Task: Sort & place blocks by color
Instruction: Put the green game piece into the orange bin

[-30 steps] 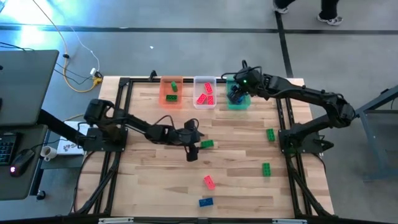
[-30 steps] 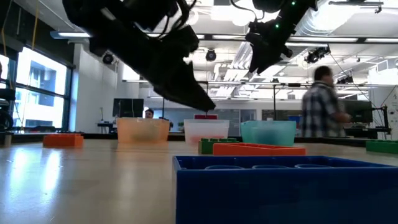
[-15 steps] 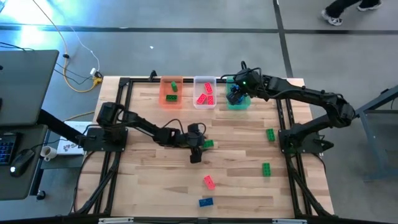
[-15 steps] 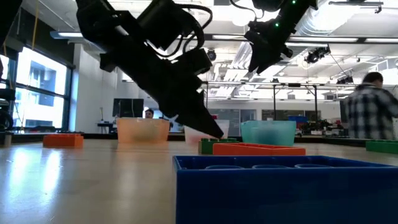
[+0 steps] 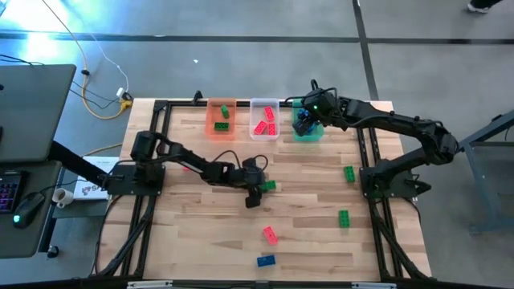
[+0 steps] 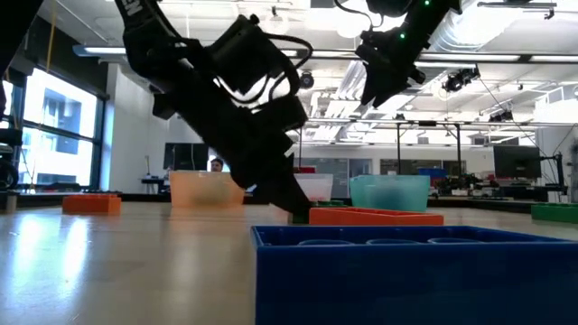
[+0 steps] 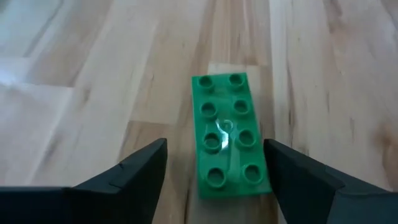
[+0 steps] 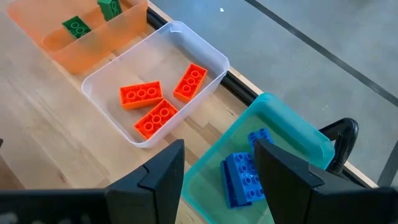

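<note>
While three green blocks (image 5: 267, 185) lie loose, two sit binned.

Grey floor (image 5: 241, 64), bright ceiling lights (image 6: 506, 59)

no readable text, labels or numbers (blocks and bins plain)

I am working in a robotics lab set in a large open-plan hall; my wooden table (image 5: 305, 241) stands on a grey concrete floor (image 5: 241, 64) marked with dark lines; a desk with a keyboard (image 5: 8, 189) and mouse (image 5: 28, 205) sits beside it; across the table I see rows of monitors (image 6: 185, 155), exposed ceiling ducts (image 6: 343, 99), strip lights and tall windows (image 6: 59, 126).
</note>
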Action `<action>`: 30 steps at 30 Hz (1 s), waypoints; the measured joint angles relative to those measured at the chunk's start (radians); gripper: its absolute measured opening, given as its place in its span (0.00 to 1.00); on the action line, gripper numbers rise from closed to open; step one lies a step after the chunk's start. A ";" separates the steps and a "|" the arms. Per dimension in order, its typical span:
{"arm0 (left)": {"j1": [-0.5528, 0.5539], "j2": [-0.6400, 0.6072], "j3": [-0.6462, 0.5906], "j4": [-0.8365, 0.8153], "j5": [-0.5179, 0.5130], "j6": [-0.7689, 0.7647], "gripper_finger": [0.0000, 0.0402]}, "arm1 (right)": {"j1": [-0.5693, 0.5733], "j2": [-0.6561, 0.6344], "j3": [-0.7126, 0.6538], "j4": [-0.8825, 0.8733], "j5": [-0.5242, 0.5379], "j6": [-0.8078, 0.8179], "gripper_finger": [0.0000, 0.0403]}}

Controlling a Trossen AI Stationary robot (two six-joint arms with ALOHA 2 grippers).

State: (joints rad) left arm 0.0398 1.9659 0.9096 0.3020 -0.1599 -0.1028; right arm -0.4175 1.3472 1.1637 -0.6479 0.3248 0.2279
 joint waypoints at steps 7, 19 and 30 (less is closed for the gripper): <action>-0.003 0.031 0.002 0.033 0.000 0.008 0.55 | 0.001 0.000 0.000 0.000 0.000 0.000 0.45; -0.004 0.031 0.002 0.044 -0.009 0.053 0.28 | 0.002 0.000 0.000 -0.012 -0.004 0.000 0.45; 0.007 -0.097 -0.002 -0.075 -0.015 0.089 0.28 | 0.089 0.000 0.000 -0.015 -0.018 0.005 0.45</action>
State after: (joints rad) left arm 0.0470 1.8690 0.9081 0.2266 -0.1748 -0.0142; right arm -0.3284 1.3476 1.1637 -0.6624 0.3068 0.2331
